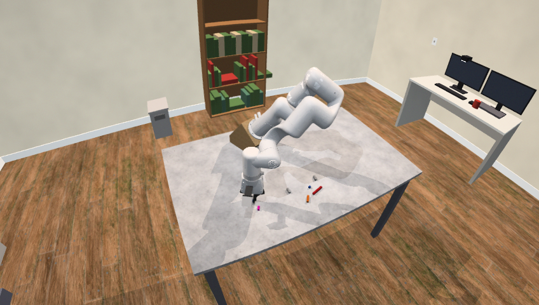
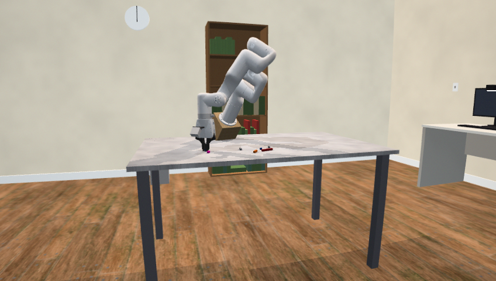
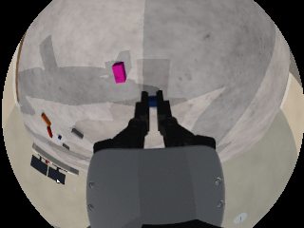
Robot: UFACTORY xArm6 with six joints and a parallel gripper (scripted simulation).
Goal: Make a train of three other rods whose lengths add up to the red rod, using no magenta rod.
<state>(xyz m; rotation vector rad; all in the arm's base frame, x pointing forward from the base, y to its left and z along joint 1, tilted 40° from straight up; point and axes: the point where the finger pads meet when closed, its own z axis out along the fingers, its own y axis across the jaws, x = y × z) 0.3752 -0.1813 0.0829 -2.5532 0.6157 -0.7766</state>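
So far no train lies on the table: the gripper point(image 1: 253, 201) point(image 2: 205, 150) point(image 3: 152, 99) grips a short blue rod point(image 3: 153, 101) at the left, just beside the magenta rod point(image 1: 258, 208) point(image 2: 207, 151) point(image 3: 119, 72). Well to the right, one grey rod point(image 1: 288, 190) point(image 2: 240, 148) point(image 3: 77, 133) sits left of the red rod point(image 1: 316, 190) point(image 2: 267, 149) point(image 3: 49, 132), another grey rod point(image 1: 314, 177) point(image 2: 269, 147) point(image 3: 66, 146) on its far side; the orange rod point(image 1: 307, 198) point(image 2: 255, 151) point(image 3: 46, 119) and second blue rod point(image 1: 309, 187) point(image 2: 260, 148) point(image 3: 60, 137) are near it. Both greys plus one blue should match red, so placing, lining up and releasing all remain.
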